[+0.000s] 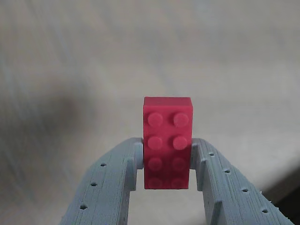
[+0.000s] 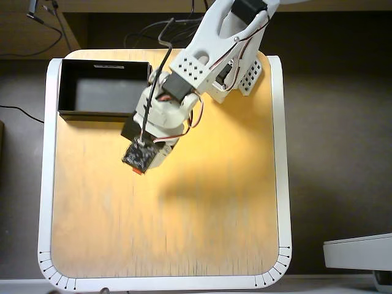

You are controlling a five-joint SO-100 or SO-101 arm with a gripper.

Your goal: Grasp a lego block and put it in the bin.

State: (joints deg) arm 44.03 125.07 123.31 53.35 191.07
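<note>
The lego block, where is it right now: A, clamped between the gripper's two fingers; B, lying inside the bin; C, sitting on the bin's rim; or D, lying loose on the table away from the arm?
A: in the wrist view the lego block sits between the two grey fingers of the gripper, which press on its sides, while in the overhead view the bin holds nothing red.
</note>
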